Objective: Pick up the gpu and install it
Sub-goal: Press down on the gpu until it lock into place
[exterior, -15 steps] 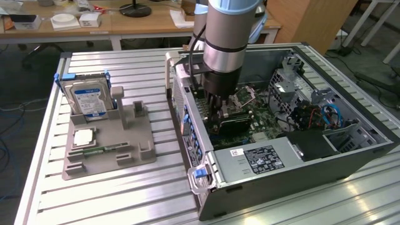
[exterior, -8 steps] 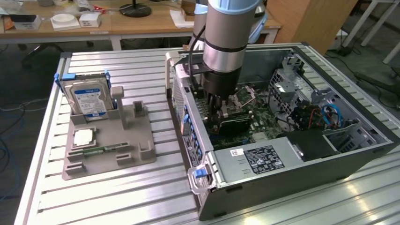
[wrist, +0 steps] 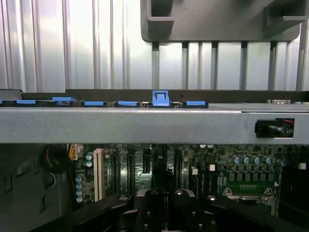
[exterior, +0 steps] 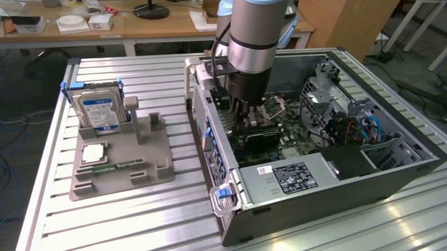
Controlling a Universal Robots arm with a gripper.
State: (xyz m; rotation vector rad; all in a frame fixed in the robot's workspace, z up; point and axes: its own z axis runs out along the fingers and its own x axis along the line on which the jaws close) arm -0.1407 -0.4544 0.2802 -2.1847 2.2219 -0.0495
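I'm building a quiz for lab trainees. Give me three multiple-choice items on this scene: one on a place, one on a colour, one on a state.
1. Where is the end effector?
A. over the grey holder
B. inside the computer case
C. above the wooden desk

2. What colour is the hard drive's label?
A. red
B. yellow
C. blue and white

3. How is the case's side?
A. open
B. covered by a panel
C. taped shut

Answers:
1 B: the end effector reaches down into the computer case, above the motherboard.
2 C: the hard drive standing in the grey holder has a blue and white label.
3 A: the motherboard and cables are in plain sight.
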